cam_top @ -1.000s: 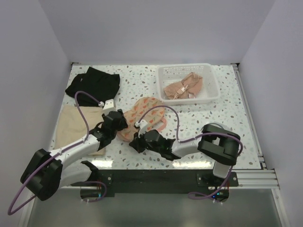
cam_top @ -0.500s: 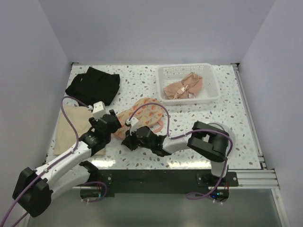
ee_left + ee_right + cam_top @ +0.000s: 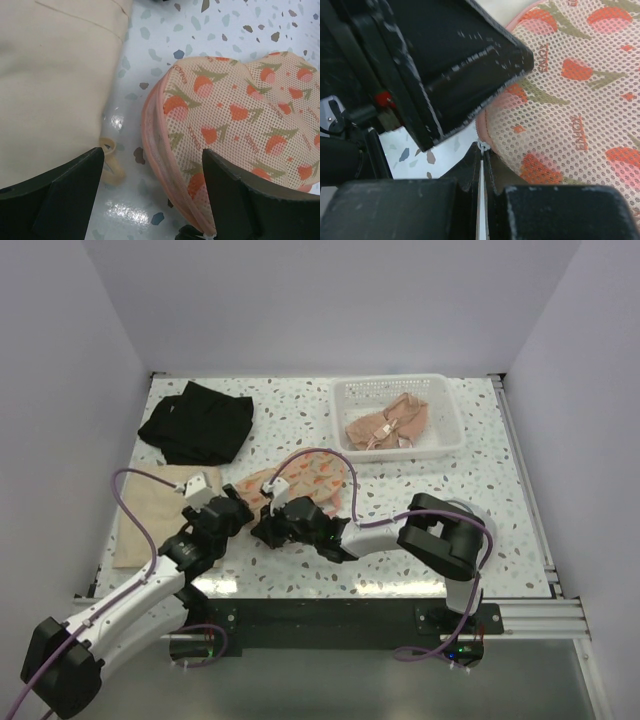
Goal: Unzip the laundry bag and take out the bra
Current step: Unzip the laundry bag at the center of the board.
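Laundry bag (image 3: 316,476) w/ R gripper (image 3: 481,159) on its zip pull (image 3: 481,146), L gripper (image 3: 151,154) open.
Speckled table (image 3: 480,510) under everything. Beige cloth (image 3: 50,85) lies just left of L gripper, reaching under its left finger. Bag is peach mesh w/ tulip print and sits directly ahead of both tools. L gripper: jaws wide, bag's pink rim between them. R gripper: jaws narrowed to a sliver, pinching the small white zip pull at bag's edge, approx. touching L gripper's finger.
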`<action>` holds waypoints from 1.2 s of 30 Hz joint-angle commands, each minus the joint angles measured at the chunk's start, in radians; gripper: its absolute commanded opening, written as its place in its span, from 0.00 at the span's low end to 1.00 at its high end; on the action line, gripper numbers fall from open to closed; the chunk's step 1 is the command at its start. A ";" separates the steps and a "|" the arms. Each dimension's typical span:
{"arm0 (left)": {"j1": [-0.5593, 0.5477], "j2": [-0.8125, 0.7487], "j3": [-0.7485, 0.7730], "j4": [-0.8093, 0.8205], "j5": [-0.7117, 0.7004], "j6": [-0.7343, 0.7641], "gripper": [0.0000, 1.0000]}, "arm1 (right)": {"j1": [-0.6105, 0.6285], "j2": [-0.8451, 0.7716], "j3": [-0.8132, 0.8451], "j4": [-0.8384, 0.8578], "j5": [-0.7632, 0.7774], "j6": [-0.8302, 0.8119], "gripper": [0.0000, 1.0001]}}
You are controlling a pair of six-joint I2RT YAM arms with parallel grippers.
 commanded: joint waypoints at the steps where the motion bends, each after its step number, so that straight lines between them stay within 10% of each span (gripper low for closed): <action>1: 0.004 -0.017 -0.070 0.159 0.031 -0.092 0.86 | -0.002 -0.046 0.024 0.051 -0.065 -0.015 0.00; 14: 0.003 0.057 -0.070 0.238 0.030 -0.089 0.78 | -0.002 -0.063 -0.009 0.102 -0.100 0.016 0.00; 36: 0.003 0.136 0.032 0.267 -0.076 0.046 0.00 | -0.002 -0.098 -0.135 0.113 -0.093 0.033 0.00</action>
